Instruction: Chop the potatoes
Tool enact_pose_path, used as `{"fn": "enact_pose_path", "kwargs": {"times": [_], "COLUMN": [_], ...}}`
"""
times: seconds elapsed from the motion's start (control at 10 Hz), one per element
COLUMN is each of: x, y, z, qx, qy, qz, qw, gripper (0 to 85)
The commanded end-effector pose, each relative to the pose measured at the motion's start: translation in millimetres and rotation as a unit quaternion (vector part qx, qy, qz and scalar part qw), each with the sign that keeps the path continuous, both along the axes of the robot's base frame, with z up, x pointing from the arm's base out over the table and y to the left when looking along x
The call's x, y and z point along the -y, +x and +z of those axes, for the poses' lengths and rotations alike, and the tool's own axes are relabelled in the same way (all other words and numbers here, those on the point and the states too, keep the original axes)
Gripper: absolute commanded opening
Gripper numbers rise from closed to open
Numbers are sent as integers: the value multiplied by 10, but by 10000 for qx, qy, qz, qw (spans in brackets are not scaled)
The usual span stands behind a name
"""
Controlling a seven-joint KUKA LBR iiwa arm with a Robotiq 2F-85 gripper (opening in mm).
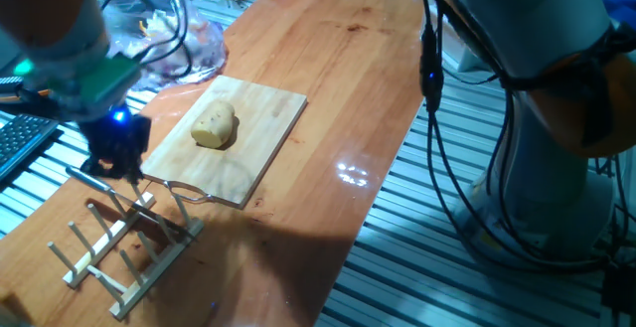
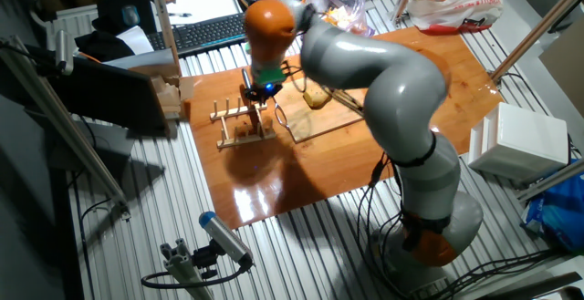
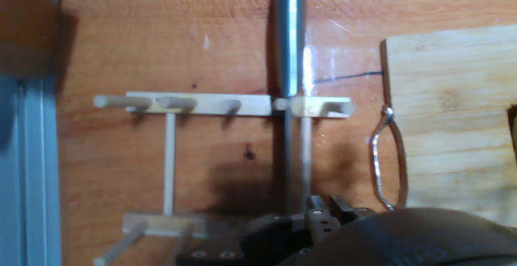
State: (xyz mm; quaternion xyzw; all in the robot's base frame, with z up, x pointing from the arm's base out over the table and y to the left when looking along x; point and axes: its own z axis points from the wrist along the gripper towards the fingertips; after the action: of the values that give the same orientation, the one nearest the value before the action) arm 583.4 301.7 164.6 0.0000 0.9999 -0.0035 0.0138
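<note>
Wood, pale, in dowels and rails: a small peg rack [image 1: 124, 252] stands on the near end of the brown wooden tabletop [image 1: 338, 88], just off the corner of the cutting board. A dark metal rod-like handle [image 3: 288, 48] lies across the rack's rails in the hand view, running lengthwise between the pegs. The black end effector [image 1: 117, 163] sits directly over the rack, its fingers at the handle's lower end; whether they clamp it or merely flank it cannot be told. A thin silver wire loop [image 1: 189, 194] rests at the board's near edge, beside the rack. Beyond, a light rectangular wooden cutting board [image 1: 268, 118] lies flat on the tabletop. One pale yellow-tan oval potato [image 1: 214, 126] rests near the board's middle, well apart from the end effector. Farther back, a clear plastic bag [image 1: 164, 29] sits at the tabletop's far corner.
</note>
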Motion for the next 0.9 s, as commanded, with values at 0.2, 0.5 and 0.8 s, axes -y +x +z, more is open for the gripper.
{"fn": "enact_pose_path", "kwargs": {"times": [0.2,0.5,0.8], "x": [-91,-103,-88], "y": [8,71,143], "z": [-179,-323,-471], "qx": [225,233,370], "qy": [-307,-234,-343], "qz": [-195,-265,-165], "qw": [9991,9991,9986], "gripper": [340,340,340]}}
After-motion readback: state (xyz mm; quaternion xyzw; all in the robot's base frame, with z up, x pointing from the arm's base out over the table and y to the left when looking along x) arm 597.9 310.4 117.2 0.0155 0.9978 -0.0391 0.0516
